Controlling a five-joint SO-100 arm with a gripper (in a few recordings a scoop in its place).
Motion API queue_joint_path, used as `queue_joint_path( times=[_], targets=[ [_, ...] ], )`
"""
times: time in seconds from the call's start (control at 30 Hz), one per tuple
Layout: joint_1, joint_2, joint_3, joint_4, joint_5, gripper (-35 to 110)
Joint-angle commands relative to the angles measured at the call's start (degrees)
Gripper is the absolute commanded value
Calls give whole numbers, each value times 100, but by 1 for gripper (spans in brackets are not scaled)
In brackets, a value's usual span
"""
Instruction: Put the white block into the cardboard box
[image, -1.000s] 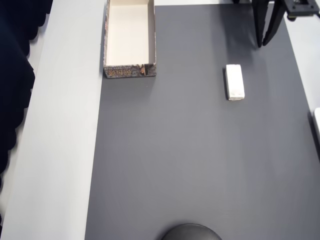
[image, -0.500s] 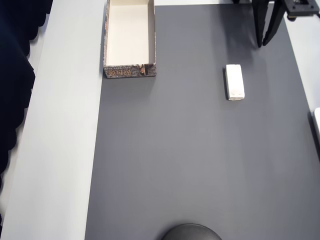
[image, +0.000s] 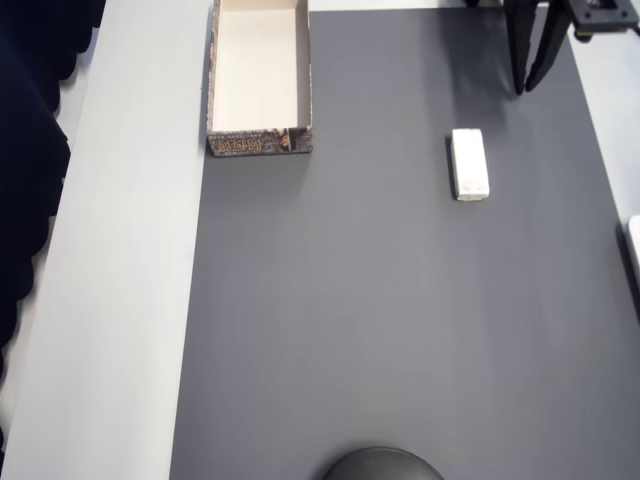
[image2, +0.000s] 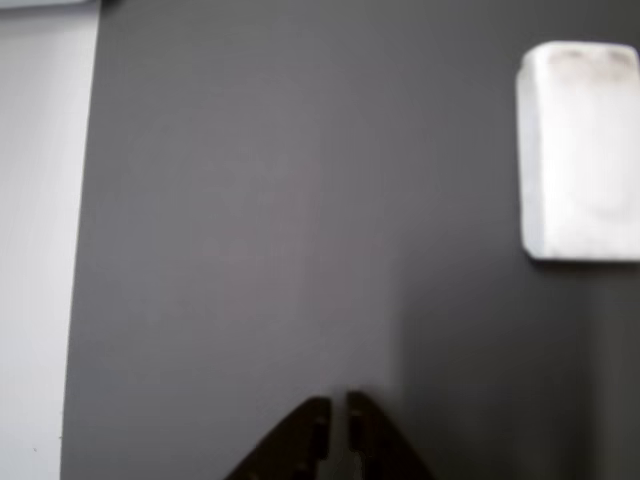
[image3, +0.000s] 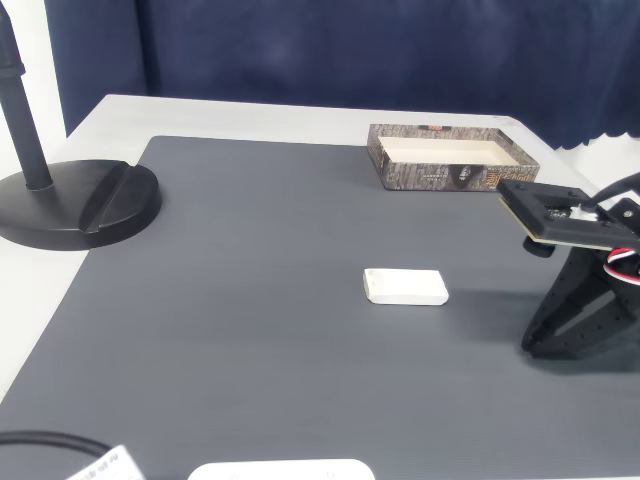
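Note:
The white block lies flat on the dark grey mat, right of centre in the overhead view. It also shows mid-mat in the fixed view and at the right edge of the wrist view. The cardboard box stands open at the mat's top left corner in the overhead view, its cream interior holding nothing; in the fixed view it sits at the back. My black gripper hovers shut above the mat, a short way beyond the block's far end, with nothing between its fingertips. In the fixed view the gripper is to the block's right.
A round black stand base with a pole sits at the mat's left corner in the fixed view, and at the bottom edge in the overhead view. A white object lies at the near edge. A pale table strip borders the mat.

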Motion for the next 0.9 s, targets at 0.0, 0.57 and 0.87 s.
queue_joint_path(
  times=[0.0,0.57,0.87],
  targets=[
    [-62,211,105,44,-62,-1],
    [-9,18,-141,-18,-369,-2],
    [343,-2725,-1749,-800,141,-2]
  ],
)
